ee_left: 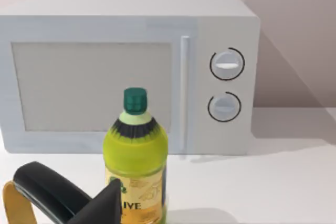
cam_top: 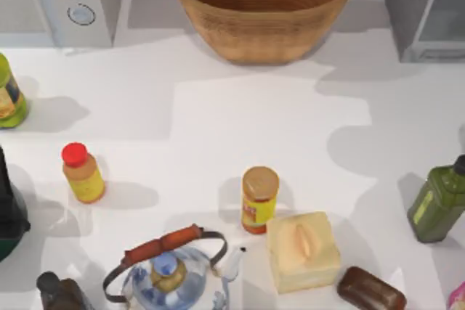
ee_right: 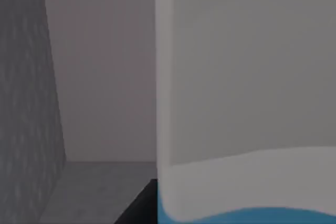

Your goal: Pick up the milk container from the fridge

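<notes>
The milk container (ee_right: pixel 247 129) stands very close in the right wrist view, a white face with a light blue band along its low edge. Around it are the fridge's grey inner walls (ee_right: pixel 100 77) and its floor (ee_right: pixel 100 187). A black piece of my right gripper (ee_right: pixel 139 208) shows beside the carton's lower edge. In the top view the fridge (cam_top: pixel 425 12) is the grey box with a paler panel at the back right corner. My left gripper (ee_left: pixel 68 203) is parked at the table's left, in front of a green-capped yellow bottle (ee_left: pixel 135 156).
A woven basket (cam_top: pixel 263 5) sits at the back middle and a microwave (cam_top: pixel 62 1) with two knobs at the back left. Jars (cam_top: pixel 259 198), a kettle (cam_top: pixel 171 274), a yellow box (cam_top: pixel 302 250), a brown bar (cam_top: pixel 370 290) and an olive bottle (cam_top: pixel 438 203) crowd the front.
</notes>
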Robot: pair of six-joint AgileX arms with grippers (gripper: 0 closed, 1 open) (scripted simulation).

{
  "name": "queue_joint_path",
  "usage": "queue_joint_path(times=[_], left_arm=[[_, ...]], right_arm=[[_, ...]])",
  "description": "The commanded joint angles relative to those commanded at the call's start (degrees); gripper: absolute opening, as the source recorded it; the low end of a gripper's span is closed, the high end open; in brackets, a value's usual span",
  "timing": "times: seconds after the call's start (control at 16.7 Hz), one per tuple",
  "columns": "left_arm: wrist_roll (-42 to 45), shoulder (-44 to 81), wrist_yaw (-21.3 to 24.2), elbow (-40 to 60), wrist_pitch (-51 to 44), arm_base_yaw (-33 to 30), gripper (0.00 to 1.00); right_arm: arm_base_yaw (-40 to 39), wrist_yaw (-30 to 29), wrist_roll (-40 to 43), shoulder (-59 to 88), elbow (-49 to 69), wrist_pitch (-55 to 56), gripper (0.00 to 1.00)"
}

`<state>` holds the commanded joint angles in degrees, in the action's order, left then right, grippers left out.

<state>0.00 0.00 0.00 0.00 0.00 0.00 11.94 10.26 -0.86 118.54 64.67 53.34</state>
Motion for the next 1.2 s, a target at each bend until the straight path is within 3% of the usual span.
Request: queue_joint_path(times=[0.3,0.72,0.96,1.2], left_arm=[[0.00,0.00,0.00,0.00,0.00,0.00,1.00],[0.00,0.00,0.00,0.00,0.00,0.00,1.00],[0.00,0.00,0.00,0.00,0.00,0.00,1.00],[0.00,0.00,0.00,0.00,0.00,0.00,1.00]], right_arm=[[1.38,1.17,-0.05,-7.73,-13.06,5.13,0.00],[1.10,1.20,-0.13,-8.72,-14.21,5.26,0.00],[-0.03,0.30,0.05,-16.43,-17.70,1.09,0.00],[-2.04,-1.46,0.19,-33.52,-25.24,-7.69,0.00]])
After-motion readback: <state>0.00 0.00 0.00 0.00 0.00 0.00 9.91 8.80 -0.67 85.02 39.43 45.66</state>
